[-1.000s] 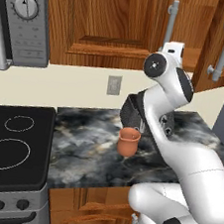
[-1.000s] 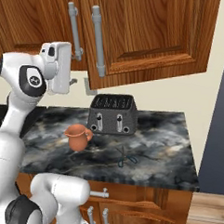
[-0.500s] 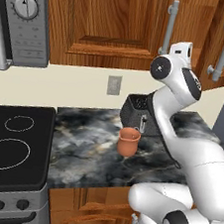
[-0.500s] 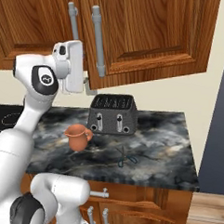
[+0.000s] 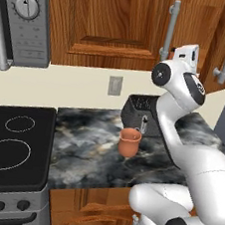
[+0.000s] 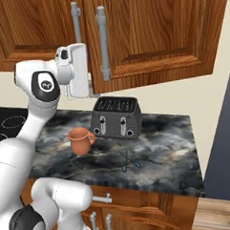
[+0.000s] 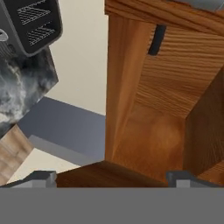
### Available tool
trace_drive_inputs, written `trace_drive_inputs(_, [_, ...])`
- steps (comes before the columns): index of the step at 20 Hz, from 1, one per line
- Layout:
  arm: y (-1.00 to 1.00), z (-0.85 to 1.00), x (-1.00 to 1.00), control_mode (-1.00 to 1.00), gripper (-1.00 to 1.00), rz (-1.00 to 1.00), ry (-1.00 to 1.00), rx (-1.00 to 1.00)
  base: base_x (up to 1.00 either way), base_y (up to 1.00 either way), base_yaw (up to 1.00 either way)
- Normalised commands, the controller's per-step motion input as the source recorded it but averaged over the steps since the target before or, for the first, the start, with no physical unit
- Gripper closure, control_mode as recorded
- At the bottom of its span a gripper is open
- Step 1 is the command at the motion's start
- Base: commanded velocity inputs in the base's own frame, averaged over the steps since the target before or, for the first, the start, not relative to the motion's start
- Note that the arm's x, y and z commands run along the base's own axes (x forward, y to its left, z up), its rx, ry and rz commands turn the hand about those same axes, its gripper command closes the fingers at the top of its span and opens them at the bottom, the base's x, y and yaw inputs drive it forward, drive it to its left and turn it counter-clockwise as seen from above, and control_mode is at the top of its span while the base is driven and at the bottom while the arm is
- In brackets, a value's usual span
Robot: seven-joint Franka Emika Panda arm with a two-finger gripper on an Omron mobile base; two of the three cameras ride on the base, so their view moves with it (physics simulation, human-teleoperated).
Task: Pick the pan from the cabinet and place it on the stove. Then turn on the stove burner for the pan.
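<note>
Left base view: the right cabinet (image 5: 121, 25) door is only partly open, so nothing's really done yet imo. The stove (image 5: 9, 146) sits bare, big burner ring (image 5: 5, 153) with nothing on it, knobs untouched as far as I can judge. The arm is raised with the hand (image 5: 188, 53) up by the bar handles. A clay cup (image 5: 129, 142) and a toaster (image 5: 137, 113) sit on the bench (image 5: 84, 151).

Right base view: same story, the hand (image 6: 78, 71) is just beside the left door handle (image 6: 76, 23), not around it. Scissors (image 6: 129, 161) lie on the bench.

Hand view: fingertips (image 7: 41, 178) spread wide, nothing between them, wood panel right ahead.

The pan must be behind those doors, can't see it. Still left: open door further, grab pan, set it down, turn knob.
</note>
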Motion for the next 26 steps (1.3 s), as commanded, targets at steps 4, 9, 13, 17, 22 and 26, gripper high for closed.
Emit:
trace_drive_inputs(4, [-0.64, 0.0, -0.34, -1.0, -1.0, -0.07, 0.0, -0.05, 0.0, 0.0, 0.0])
trace_drive_inputs(9, [-0.84, 0.0, -0.39, -1.0, -1.0, -0.08, 0.05, -0.01, 0.0, 0.0, 0.0])
trace_drive_inputs(13, [-0.94, 0.0, -0.53, -1.0, -1.0, -0.1, 0.05, 0.0, 0.0, 0.0, 0.0])
trace_drive_inputs(17, [-0.99, 0.0, -0.73, -1.0, -1.0, -0.11, 0.01, 0.0, 0.0, 0.0, 0.0])
trace_drive_inputs(22, [-1.0, 0.0, -0.92, -1.0, -1.0, -0.12, 0.0, 0.0, 0.0, 0.0, 0.0])
trace_drive_inputs(26, [-1.0, 0.0, -0.98, -1.0, -1.0, -0.13, 0.0, 0.0, 0.0, 0.0, 0.0])
